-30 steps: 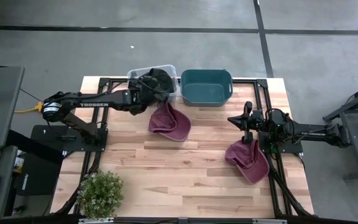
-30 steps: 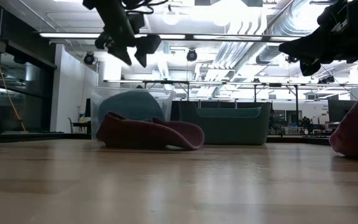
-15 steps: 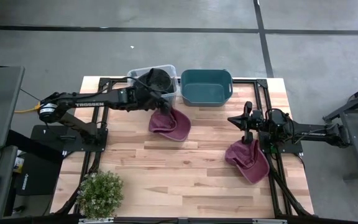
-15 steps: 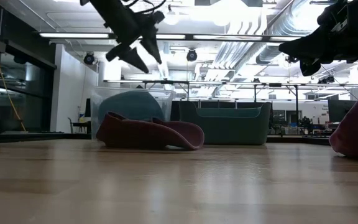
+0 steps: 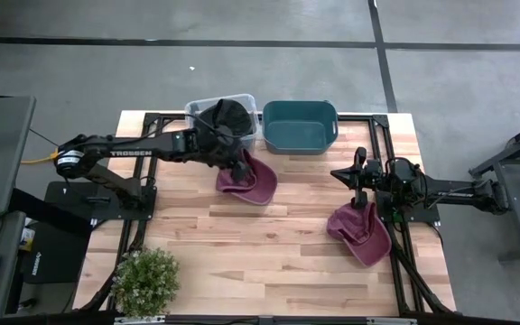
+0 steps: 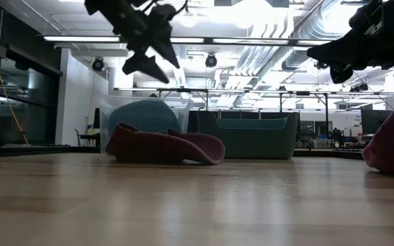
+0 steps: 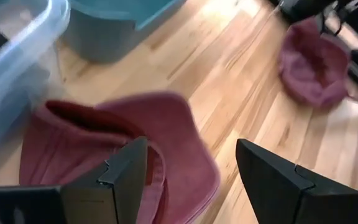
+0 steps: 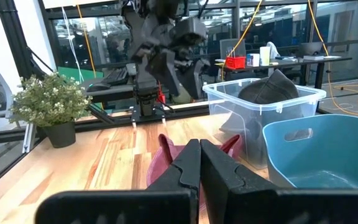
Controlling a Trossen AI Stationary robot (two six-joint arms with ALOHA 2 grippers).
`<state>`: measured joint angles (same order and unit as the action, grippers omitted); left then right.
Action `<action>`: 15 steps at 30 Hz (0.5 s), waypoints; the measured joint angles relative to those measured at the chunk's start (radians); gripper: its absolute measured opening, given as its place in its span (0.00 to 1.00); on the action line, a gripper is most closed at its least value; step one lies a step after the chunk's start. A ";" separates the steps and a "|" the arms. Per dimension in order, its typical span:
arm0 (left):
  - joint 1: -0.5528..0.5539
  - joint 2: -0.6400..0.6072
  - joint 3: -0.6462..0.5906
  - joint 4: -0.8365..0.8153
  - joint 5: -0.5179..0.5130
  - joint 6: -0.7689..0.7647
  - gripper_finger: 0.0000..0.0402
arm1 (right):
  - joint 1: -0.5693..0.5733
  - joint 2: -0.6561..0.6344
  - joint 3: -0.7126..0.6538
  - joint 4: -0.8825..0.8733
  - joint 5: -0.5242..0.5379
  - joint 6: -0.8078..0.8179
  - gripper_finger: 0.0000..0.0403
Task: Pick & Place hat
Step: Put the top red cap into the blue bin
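Observation:
A maroon hat (image 5: 247, 177) lies on the table just in front of the clear bin (image 5: 197, 108), with its brim toward the right. My left gripper (image 7: 191, 180) hangs open above that hat's far-left part and touches nothing; it also shows high in the low view (image 6: 149, 51). A dark hat (image 5: 228, 114) sits inside the clear bin. A second maroon hat (image 5: 360, 234) lies at the right, below my right gripper (image 8: 200, 167). That gripper is shut, level, and holds nothing.
A teal bin (image 5: 300, 126) stands at the far edge, to the right of the clear bin. A potted plant (image 5: 146, 281) stands at the near left corner. Bare wood lies between the two maroon hats and along the near edge.
My left gripper has swung from over the clear bin toward the near edge and the right. It now tips down over the maroon hat in front of the bin. Its fingers have stayed open. The hats have not moved.

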<state>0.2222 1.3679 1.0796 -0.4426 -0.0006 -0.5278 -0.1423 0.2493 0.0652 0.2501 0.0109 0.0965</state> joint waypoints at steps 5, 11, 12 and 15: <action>0.000 -0.064 -0.095 0.058 0.004 -0.002 0.57 | 0.000 0.000 0.000 0.000 0.000 0.000 0.00; -0.032 -0.160 -0.219 0.164 0.077 0.005 0.57 | 0.000 0.000 0.000 -0.001 0.000 0.000 0.00; -0.040 -0.177 -0.236 0.167 0.079 0.007 0.57 | 0.000 0.000 0.000 -0.001 0.000 0.000 0.00; -0.063 -0.222 -0.279 0.167 0.073 0.004 0.57 | 0.000 0.000 0.000 -0.002 0.000 0.000 0.00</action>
<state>0.1588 1.1461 0.8004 -0.2755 0.0722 -0.5238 -0.1424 0.2493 0.0652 0.2478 0.0109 0.0967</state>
